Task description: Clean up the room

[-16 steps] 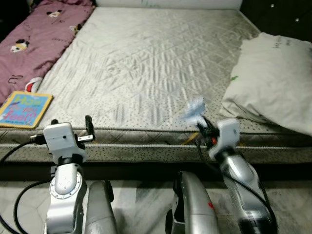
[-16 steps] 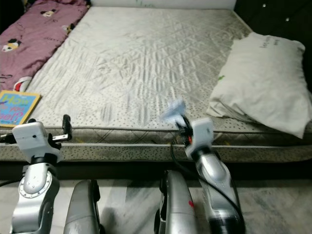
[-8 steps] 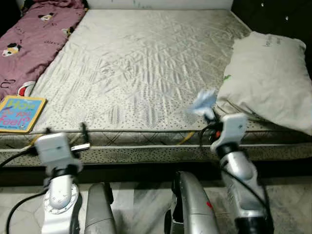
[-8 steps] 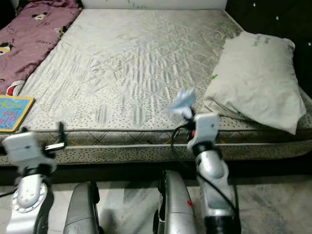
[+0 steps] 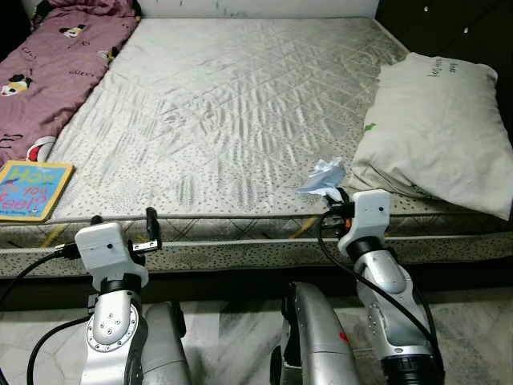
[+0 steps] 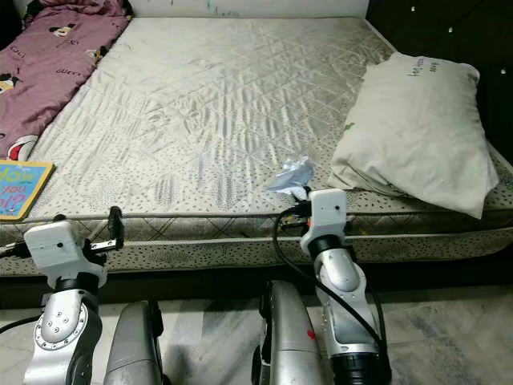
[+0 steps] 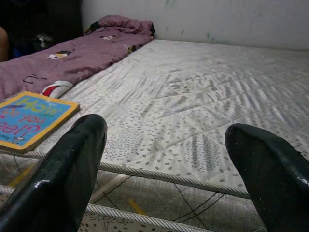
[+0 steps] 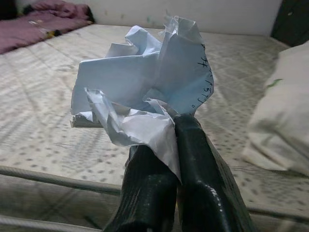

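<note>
Crumpled white paper [image 8: 149, 92] is clenched between the fingers of the right gripper [image 5: 335, 197], raised at the front edge of the bed [image 5: 240, 120]; the left gripper [image 5: 149, 227] is released, fingers apart, near the same edge; a book [image 5: 30, 188] and a pillow [image 5: 437, 128] lie on the mattress.

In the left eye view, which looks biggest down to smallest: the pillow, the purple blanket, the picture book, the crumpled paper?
1. Pillow.
2. Purple blanket, cut off by the picture's edge, so its rank against the pillow is unsure.
3. Picture book.
4. Crumpled paper, pinched in the right gripper.
</note>
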Tool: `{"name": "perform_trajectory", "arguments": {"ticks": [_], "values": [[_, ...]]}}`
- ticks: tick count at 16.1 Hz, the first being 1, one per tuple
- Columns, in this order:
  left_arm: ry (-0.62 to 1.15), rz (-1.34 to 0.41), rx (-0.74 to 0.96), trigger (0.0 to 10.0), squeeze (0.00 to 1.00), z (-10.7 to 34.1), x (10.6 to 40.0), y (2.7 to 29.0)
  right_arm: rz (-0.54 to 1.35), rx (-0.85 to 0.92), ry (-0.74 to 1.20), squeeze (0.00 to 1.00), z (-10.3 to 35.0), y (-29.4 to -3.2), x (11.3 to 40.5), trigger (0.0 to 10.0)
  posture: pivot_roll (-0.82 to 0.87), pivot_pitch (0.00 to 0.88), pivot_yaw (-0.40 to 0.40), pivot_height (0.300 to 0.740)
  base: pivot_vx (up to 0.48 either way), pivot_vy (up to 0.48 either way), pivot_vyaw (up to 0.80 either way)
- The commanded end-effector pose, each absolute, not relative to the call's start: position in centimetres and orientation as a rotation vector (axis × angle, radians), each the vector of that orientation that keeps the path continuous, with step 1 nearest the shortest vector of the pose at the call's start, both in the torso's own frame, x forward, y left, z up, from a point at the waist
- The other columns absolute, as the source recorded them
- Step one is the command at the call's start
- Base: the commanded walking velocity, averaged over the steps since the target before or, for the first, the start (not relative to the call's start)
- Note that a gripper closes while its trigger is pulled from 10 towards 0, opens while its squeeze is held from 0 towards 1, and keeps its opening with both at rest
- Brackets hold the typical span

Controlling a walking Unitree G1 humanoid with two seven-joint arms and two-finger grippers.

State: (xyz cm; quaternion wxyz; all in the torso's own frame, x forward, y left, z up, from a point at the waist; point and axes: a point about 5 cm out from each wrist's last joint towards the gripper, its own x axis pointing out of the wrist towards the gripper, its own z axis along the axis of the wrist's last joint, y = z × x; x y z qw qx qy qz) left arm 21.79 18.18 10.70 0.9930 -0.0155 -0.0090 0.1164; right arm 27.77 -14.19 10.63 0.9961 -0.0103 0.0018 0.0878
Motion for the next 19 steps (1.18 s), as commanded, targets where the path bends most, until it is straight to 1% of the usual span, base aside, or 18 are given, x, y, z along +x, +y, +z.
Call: {"name": "perform_trajectory", "arguments": {"ticks": [1,4,5,6,7,8,11,13,14,16,17,19], "values": [[-0.021,0.220,-0.033,10.0,0.00,10.9,21.8,18.2,0.199,0.004,-0.009,0.00,11.1,-13.7,27.8,10.0,-0.05,0.000,-0.019,0.542,0.000,0.000,0.00],[-0.023,0.220,-0.037,10.0,0.00,10.9,21.8,18.2,0.211,0.026,0.000,0.00,11.2,-13.4,28.2,10.0,-0.04,0.000,-0.025,0.580,0.000,0.000,0.00],[-0.020,0.219,-0.039,10.0,0.00,10.9,21.7,18.2,0.213,0.024,0.000,0.00,11.2,-13.4,28.3,10.0,-0.04,0.000,-0.027,0.595,0.000,0.000,0.00],[-0.019,0.218,-0.039,10.0,0.00,10.9,21.7,18.2,0.212,0.024,0.000,0.00,11.2,-13.4,28.3,10.0,-0.04,0.000,-0.027,0.600,0.000,0.000,0.00],[-0.014,0.215,-0.042,10.0,0.00,10.7,21.6,18.0,0.206,0.023,-0.002,0.00,11.3,-13.5,28.6,10.0,-0.04,0.000,-0.027,0.619,0.000,0.000,0.00],[-0.014,0.214,-0.043,10.0,0.00,10.7,21.7,18.0,0.201,0.021,-0.004,0.00,11.4,-13.6,28.7,10.0,-0.04,0.000,-0.026,0.629,0.000,0.000,0.00],[-0.013,0.267,-0.025,10.0,0.00,10.9,22.2,18.4,0.191,0.019,-0.008,0.00,11.6,-13.8,29.0,10.0,-0.04,0.000,-0.025,0.667,0.000,0.000,0.00],[-0.019,0.232,-0.074,10.0,0.00,11.0,22.3,18.3,0.179,0.011,-0.004,0.00,11.5,-14.0,29.1,10.0,-0.04,0.000,-0.026,0.691,0.000,0.000,0.00],[-0.018,0.228,-0.074,10.0,0.00,11.0,22.3,18.3,0.176,0.012,-0.002,0.00,11.4,-14.1,29.1,10.0,-0.04,0.000,-0.026,0.696,0.000,0.000,0.00],[-0.019,0.227,-0.070,10.0,0.00,11.0,22.3,18.1,0.169,0.010,0.002,0.00,11.3,-14.2,29.2,10.0,-0.04,0.000,-0.026,0.720,0.000,0.000,0.00],[-0.008,0.205,-0.113,10.0,0.00,10.7,22.2,18.0,0.166,0.006,0.003,0.00,11.2,-14.3,29.3,10.0,-0.04,0.000,-0.026,0.735,0.000,0.000,0.00],[0.001,0.216,-0.091,10.0,0.00,10.6,22.2,18.1,0.160,-0.003,0.009,0.00,11.0,-14.4,29.3,10.0,-0.04,0.000,-0.024,0.740,0.000,0.000,0.00]]}}
